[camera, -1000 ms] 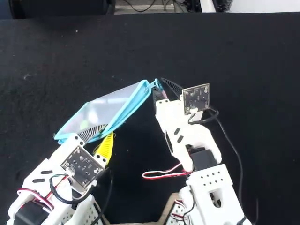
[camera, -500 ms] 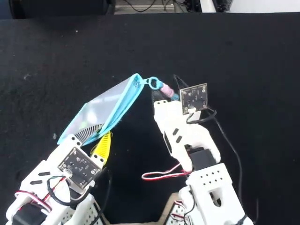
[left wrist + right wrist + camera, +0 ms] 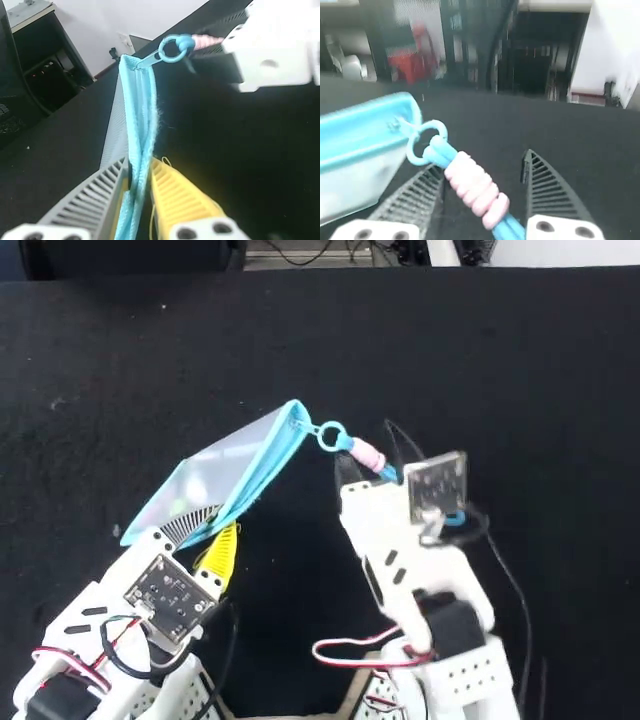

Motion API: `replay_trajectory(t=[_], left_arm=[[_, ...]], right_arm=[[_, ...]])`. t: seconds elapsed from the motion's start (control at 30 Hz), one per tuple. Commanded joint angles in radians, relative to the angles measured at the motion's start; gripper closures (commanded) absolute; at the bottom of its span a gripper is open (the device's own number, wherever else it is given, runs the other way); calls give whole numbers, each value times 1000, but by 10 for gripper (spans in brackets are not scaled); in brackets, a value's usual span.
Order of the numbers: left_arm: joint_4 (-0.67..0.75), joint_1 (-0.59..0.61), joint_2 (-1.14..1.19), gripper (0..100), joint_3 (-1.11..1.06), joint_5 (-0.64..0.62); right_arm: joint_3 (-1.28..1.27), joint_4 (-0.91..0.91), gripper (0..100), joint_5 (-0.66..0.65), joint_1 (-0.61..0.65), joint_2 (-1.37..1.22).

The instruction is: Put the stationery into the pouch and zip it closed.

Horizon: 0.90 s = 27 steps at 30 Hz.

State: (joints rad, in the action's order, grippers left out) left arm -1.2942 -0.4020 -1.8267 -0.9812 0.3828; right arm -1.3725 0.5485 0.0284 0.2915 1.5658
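Pouch (image 3: pixel 225 475) edge-up over bench (image 3: pixel 500 360), near end clamped in left pincer (image 3: pixel 140 172). Long axis pointing away to zip pull ring (image 3: pixel 330 435) at far corner, just beside right pincer (image 3: pixel 482 165), spread wide, pink cord (image 3: pixel 367 454) loose between jaws. Right arm nearer.

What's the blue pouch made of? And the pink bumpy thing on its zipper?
The pouch looks like soft plastic: its side is shiny and see-through, with a light blue fabric-looking edge. The pink part on the zipper pull looks like cord wound in bumpy coils, maybe beads; hard to tell.
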Motion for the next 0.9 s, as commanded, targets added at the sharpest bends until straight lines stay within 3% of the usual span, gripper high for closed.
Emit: replay_trajectory(t=[0.0,0.13,0.87], left_arm=[[2,-1,3,970,64,-11],[3,-2,3,970,64,-11],[32,7,3,970,64,-17]], right_arm=[[-62,5,794,3,9,216],[-114,6,794,3,12,341],[-10,-26,794,3,14,39]])
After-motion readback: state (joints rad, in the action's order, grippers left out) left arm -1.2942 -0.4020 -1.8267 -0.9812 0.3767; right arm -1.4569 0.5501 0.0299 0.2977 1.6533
